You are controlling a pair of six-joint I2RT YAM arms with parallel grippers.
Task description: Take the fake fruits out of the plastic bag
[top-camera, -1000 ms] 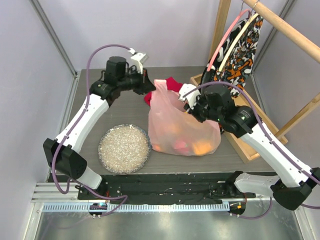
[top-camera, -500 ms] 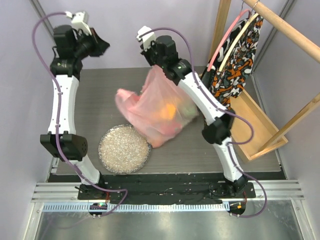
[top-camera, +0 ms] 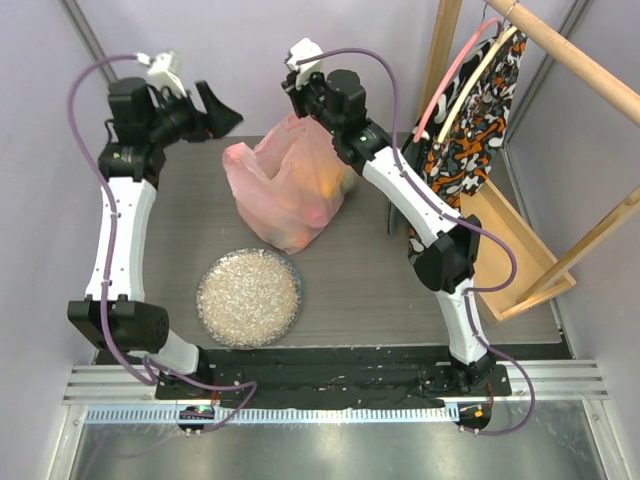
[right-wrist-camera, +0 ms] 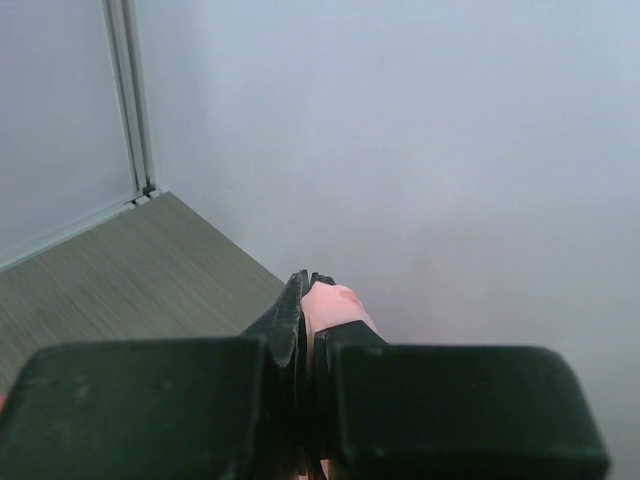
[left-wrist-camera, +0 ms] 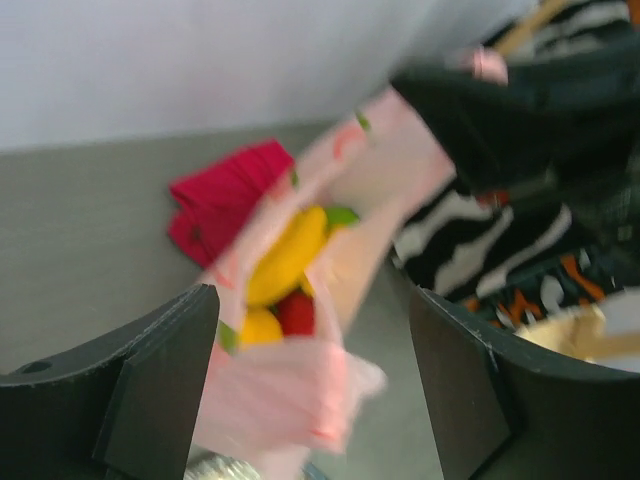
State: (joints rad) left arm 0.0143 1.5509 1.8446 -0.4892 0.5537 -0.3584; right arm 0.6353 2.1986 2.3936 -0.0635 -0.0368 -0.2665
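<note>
Above the far table (top-camera: 380,290) edge, pinching plastic bag (top-camera: 285,190) by its top with right gripper (right-wrist-camera: 305,285); holding left gripper (top-camera: 222,112) spread, empty. Yet to remove all fake fruits (left-wrist-camera: 285,255).

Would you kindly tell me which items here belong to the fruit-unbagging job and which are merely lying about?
Part of the job:
plastic bag
fake fruits inside it
right end effector, pinching the bag
left end effector, open

Just lying about:
glittery plate
red cloth
patterned garment
wooden rack
</note>
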